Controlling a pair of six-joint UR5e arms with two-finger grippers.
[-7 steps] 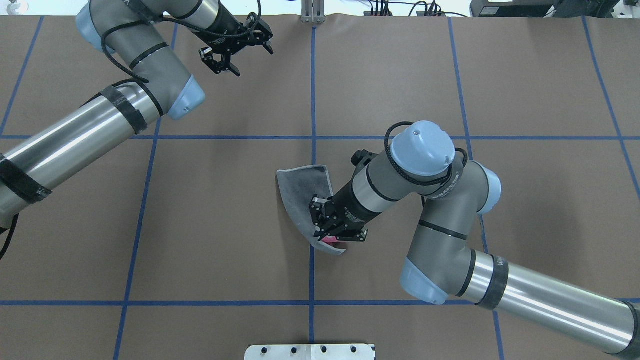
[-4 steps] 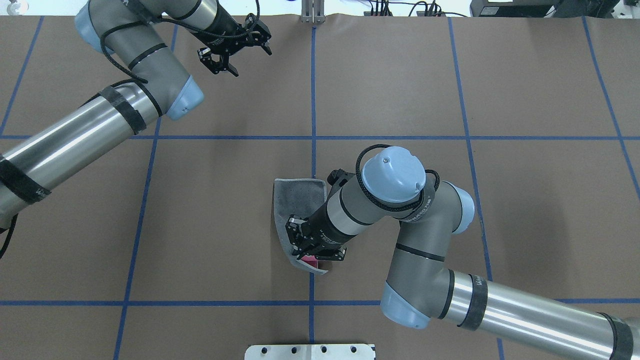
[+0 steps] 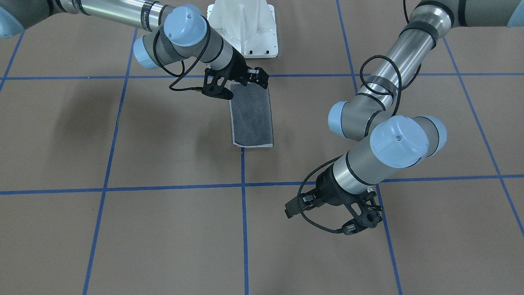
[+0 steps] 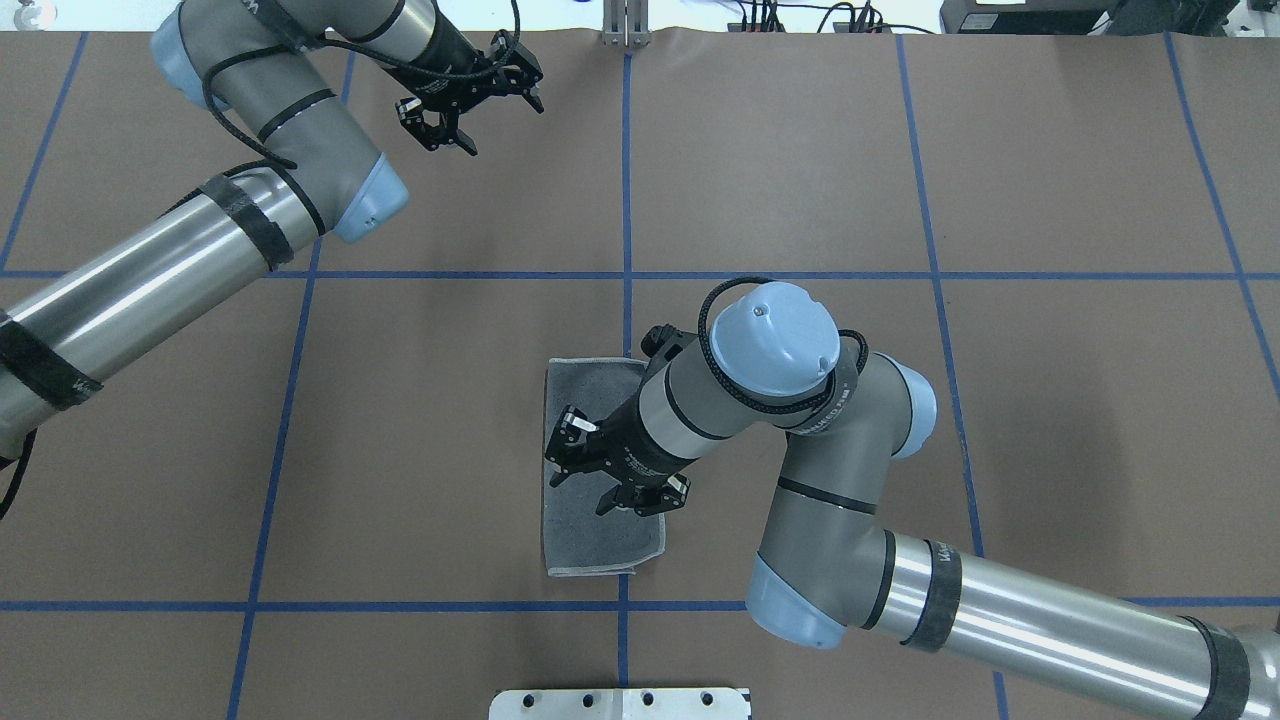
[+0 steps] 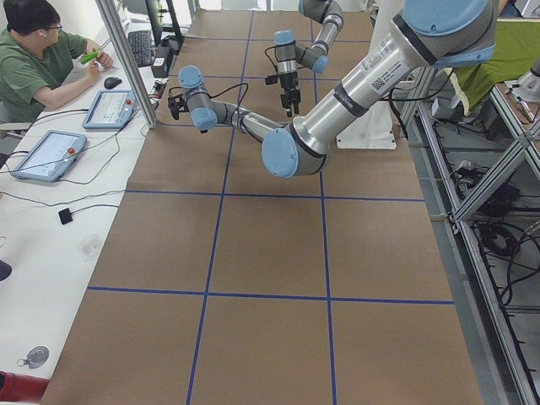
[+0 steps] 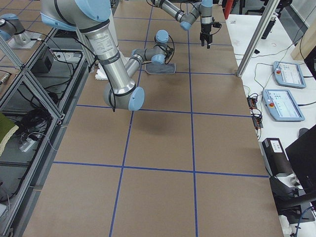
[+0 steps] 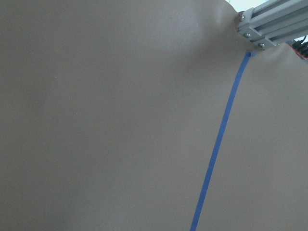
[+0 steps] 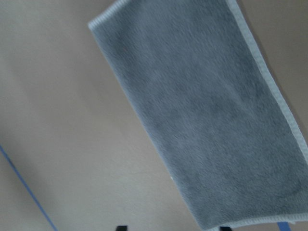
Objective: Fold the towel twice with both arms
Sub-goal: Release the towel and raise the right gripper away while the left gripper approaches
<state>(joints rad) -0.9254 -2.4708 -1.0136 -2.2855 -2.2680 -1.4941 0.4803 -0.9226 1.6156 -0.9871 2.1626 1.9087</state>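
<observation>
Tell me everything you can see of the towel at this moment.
The towel lies flat on the brown table, folded into a long narrow rectangle, dark grey terry face up with a pale stitched edge; no pink shows. It straddles the blue tape line. The right hand hovers open over it, gripping nothing.

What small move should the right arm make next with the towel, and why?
Probably move the open right gripper away from the towel to make room for the left arm: the towel lies flat, folded once, so a second fold remains.
</observation>
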